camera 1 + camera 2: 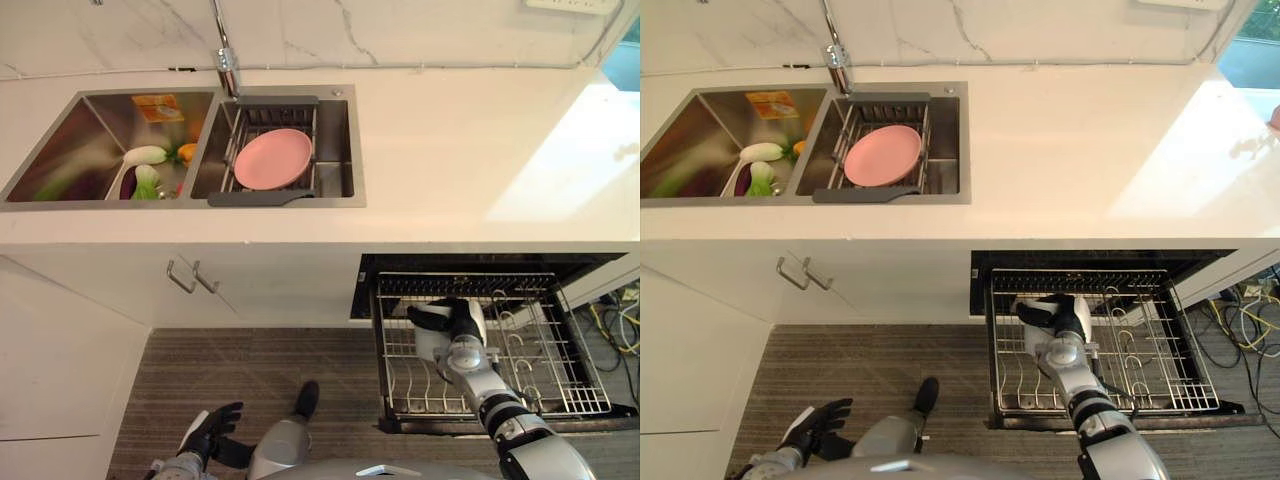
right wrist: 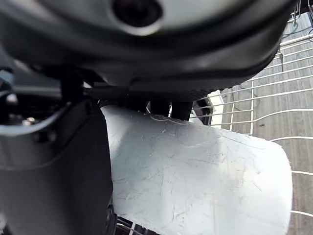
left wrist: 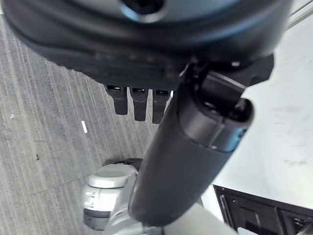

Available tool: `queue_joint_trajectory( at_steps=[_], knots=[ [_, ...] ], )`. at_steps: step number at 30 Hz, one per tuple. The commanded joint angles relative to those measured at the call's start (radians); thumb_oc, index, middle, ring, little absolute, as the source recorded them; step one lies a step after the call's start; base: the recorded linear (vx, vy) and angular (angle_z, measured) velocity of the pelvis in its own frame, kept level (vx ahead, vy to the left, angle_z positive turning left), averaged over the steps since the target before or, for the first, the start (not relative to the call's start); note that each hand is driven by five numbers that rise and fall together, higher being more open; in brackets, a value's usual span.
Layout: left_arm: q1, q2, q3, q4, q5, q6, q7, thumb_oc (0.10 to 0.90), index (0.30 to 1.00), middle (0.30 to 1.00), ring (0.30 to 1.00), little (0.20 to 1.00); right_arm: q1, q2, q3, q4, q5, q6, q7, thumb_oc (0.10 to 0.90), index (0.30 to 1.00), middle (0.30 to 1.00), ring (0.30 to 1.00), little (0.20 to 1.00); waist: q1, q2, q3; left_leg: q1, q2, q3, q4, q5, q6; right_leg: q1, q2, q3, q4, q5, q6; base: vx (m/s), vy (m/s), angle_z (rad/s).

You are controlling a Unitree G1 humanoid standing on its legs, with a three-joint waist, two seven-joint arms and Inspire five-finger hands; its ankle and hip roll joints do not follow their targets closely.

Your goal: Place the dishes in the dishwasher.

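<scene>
Currently the right hand (image 1: 447, 318) is down in the pulled-out dishwasher rack (image 1: 560, 375), fingers and thumb curled round a white dish — what kind, cannot tell. Right wrist view shows the dish close over the rack wires. Step in hand, by my reading: seating this dish in the rack. Next move calls for lowering it between the tines at the rack's left part, then letting go without tipping it.

Left hand (image 1: 212, 428) hangs low over the striped floor, near left, fingers loosely spread, holding nothing.

Still to load — a pink plate (image 1: 272, 158) lying in the wire drainer basket (image 1: 243, 116) in the right sink basin, far left of the dishwasher. Left basin (image 1: 60, 150) holds vegetables, among them a white radish-like one (image 1: 140, 156). Faucet (image 1: 225, 55) stands behind the sink. The upright tines could snag the dish's rim.
</scene>
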Motion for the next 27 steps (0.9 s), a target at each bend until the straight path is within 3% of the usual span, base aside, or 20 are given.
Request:
queue_joint_trajectory(
  at_steps=[1,9,14,21,27],
  knots=[
    [-0.077,-0.004,-0.004,0.046,0.1,-0.046,0.031,0.8,0.9,0.9,0.9,0.9,-0.078,-0.146,0.073,-0.022,-0.127,-0.031,0.084,0.8,0.9,0.9,0.9,0.9,0.033,0.04,-0.033,0.061,0.129,0.037,0.003,-0.083,-0.131,-0.026,0.003,0.0,0.014,-0.027,-0.003,0.01,-0.003,0.1],
    [-0.155,-0.093,0.006,0.313,0.134,-0.021,0.115,0.8,0.9,0.9,0.9,0.9,-0.137,-0.122,0.081,0.09,-0.17,-0.008,0.065,0.8,0.9,0.9,0.9,0.9,0.024,0.033,-0.033,0.061,0.133,0.06,0.003,-0.086,-0.128,-0.044,-0.003,0.024,0.013,-0.018,0.004,-0.01,0.01,0.0],
    [-0.174,-0.167,0.076,0.5,0.086,0.015,0.165,0.8,0.9,0.9,0.9,0.9,-0.128,-0.1,0.058,-0.043,-0.141,-0.019,0.03,0.8,0.9,0.9,0.9,0.9,-0.019,0.031,-0.035,0.084,0.135,0.118,0.003,-0.085,-0.1,-0.077,-0.02,0.076,0.014,0.02,0.01,-0.05,0.075,-0.31],
    [-0.172,-0.194,0.127,0.56,0.023,0.033,0.157,0.8,0.9,0.9,0.9,0.9,-0.089,-0.105,0.052,-0.168,-0.119,-0.026,0.054,0.8,0.9,0.9,0.9,0.9,-0.041,0.029,-0.042,0.115,0.139,0.154,0.003,-0.101,-0.087,-0.082,-0.026,0.114,0.014,0.025,0.012,0.01,0.018,-0.32],
    [-0.216,-0.208,0.139,0.542,-0.03,0.045,0.152,0.8,0.9,0.9,0.9,0.9,-0.028,-0.103,0.046,-0.385,-0.082,-0.04,0.084,0.8,0.9,0.9,0.9,0.9,-0.08,0.026,-0.055,0.147,0.14,0.183,0.003,-0.119,-0.07,-0.088,-0.03,0.156,0.016,0.033,0.013,0.02,0.016,-0.25]
  ],
)
